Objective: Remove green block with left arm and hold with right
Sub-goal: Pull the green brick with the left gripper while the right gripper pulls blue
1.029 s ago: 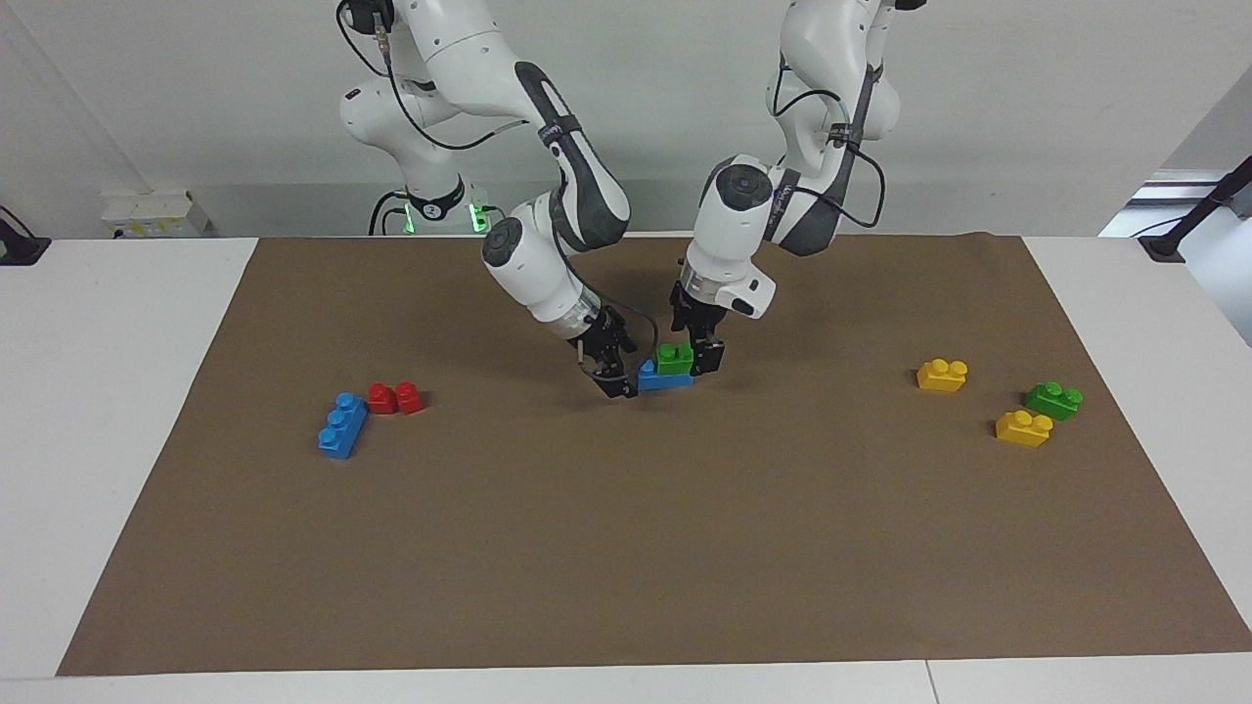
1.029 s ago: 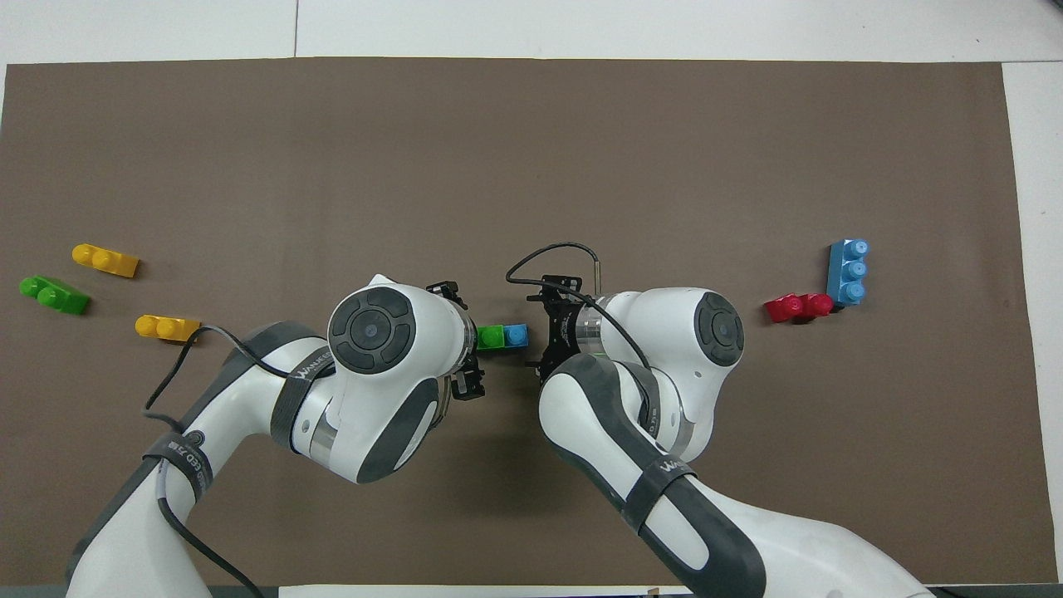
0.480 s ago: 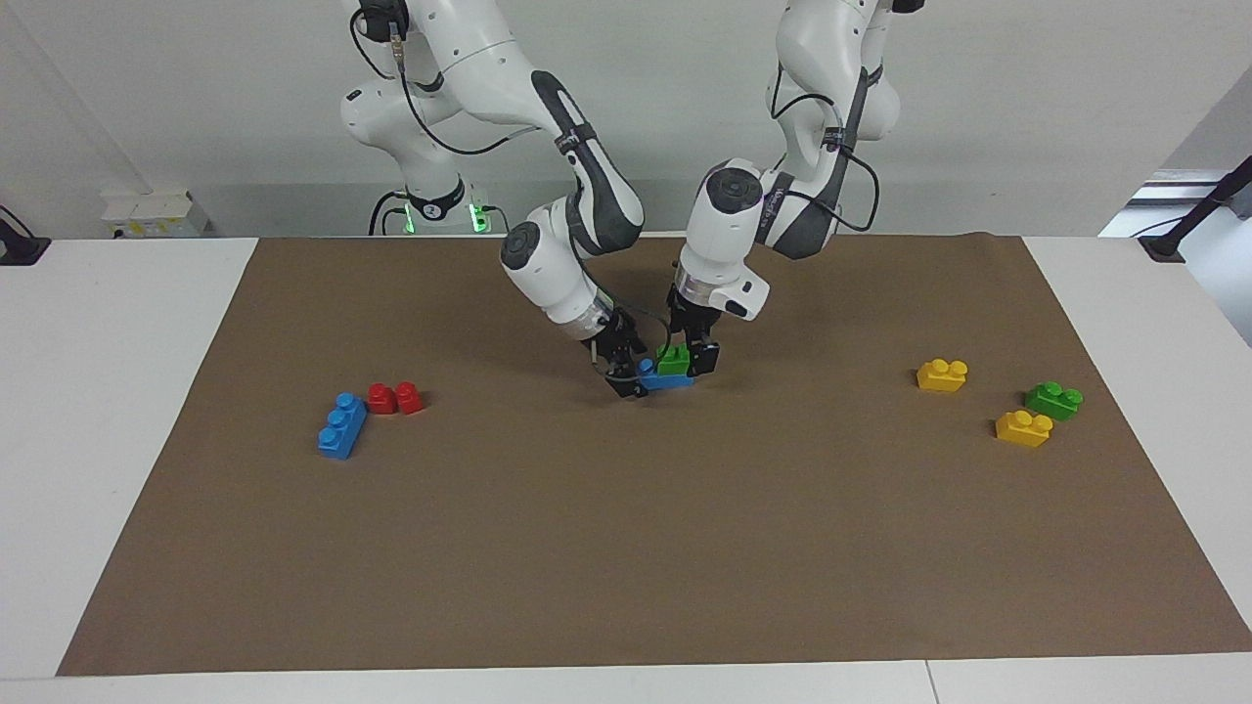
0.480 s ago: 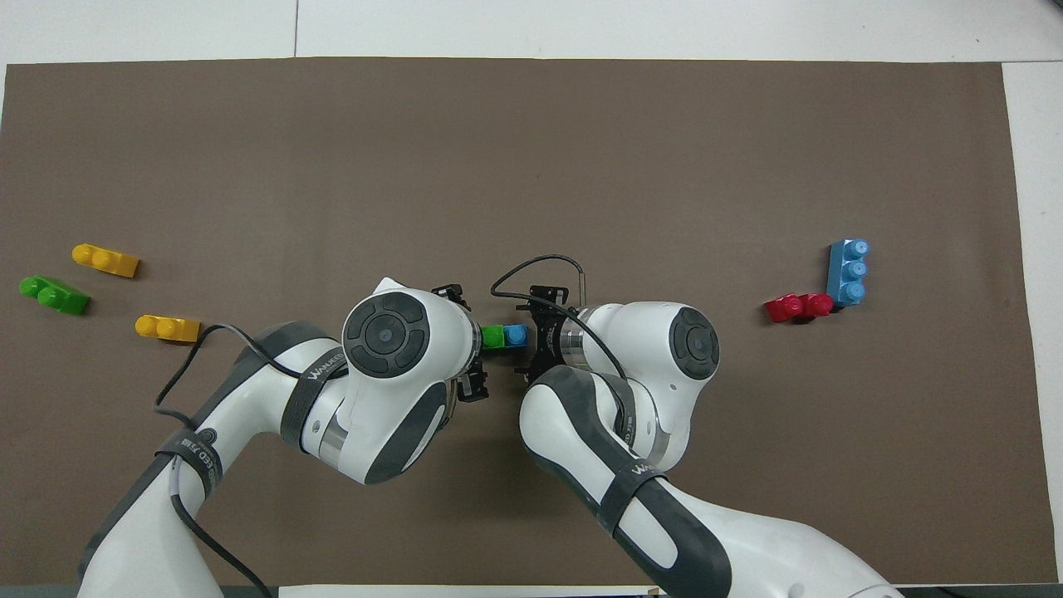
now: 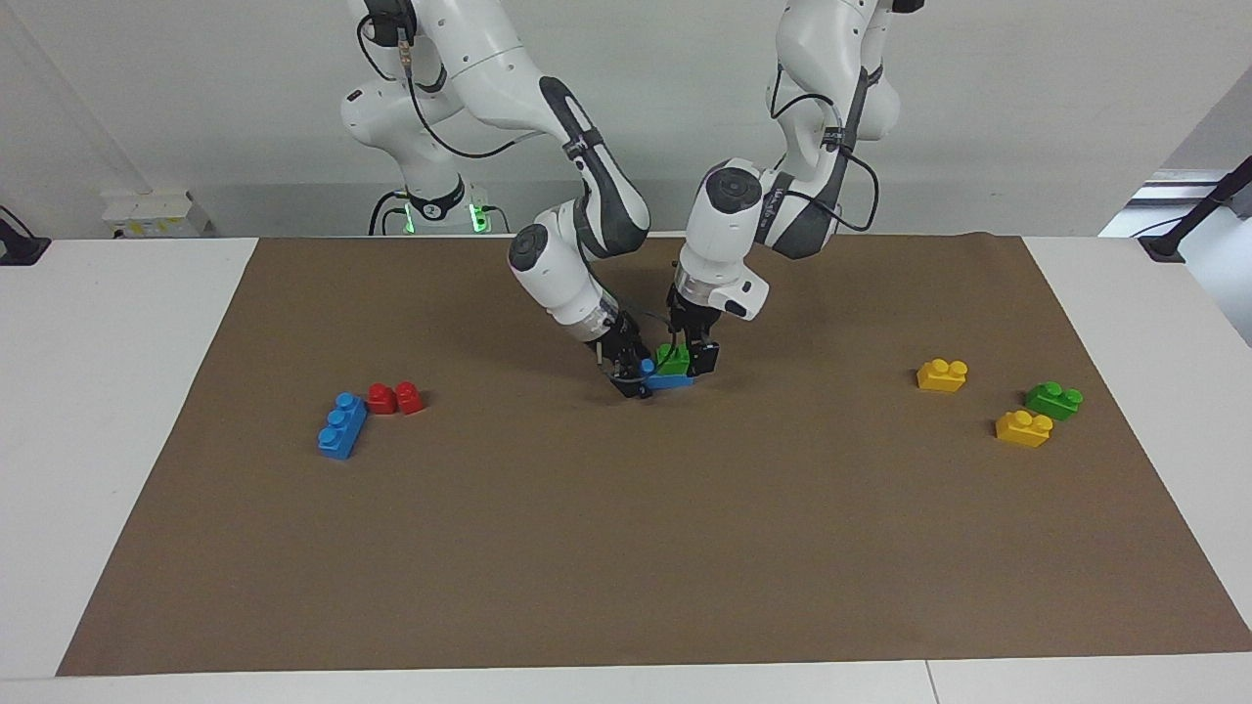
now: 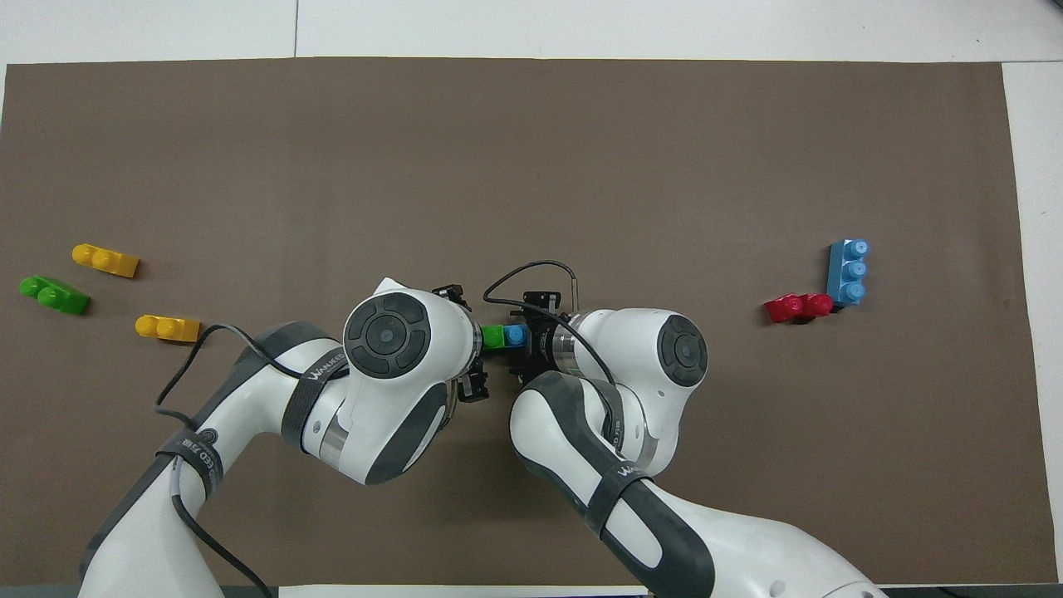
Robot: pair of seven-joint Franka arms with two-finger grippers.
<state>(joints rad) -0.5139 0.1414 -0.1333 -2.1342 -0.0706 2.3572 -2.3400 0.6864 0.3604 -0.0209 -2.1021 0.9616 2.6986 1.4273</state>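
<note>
The lime-green block (image 5: 672, 360) sits stacked on a blue brick (image 5: 667, 380) in the middle of the brown mat; it also shows in the overhead view (image 6: 492, 335) beside the blue brick's bare stud (image 6: 516, 335). My left gripper (image 5: 689, 360) comes down from above and is open around the green block. My right gripper (image 5: 634, 378) is low at the blue brick's bare end, toward the right arm's end of the table. In the overhead view both wrists cover most of the stack.
A blue three-stud brick (image 5: 341, 425) and a red brick (image 5: 396, 398) lie toward the right arm's end. Two yellow bricks (image 5: 942, 374) (image 5: 1023, 428) and a darker green brick (image 5: 1053, 400) lie toward the left arm's end.
My right gripper has moved in toward the blue brick's bare end. My left gripper shifted slightly onto the green block early on and then stayed still. The stack has not moved.
</note>
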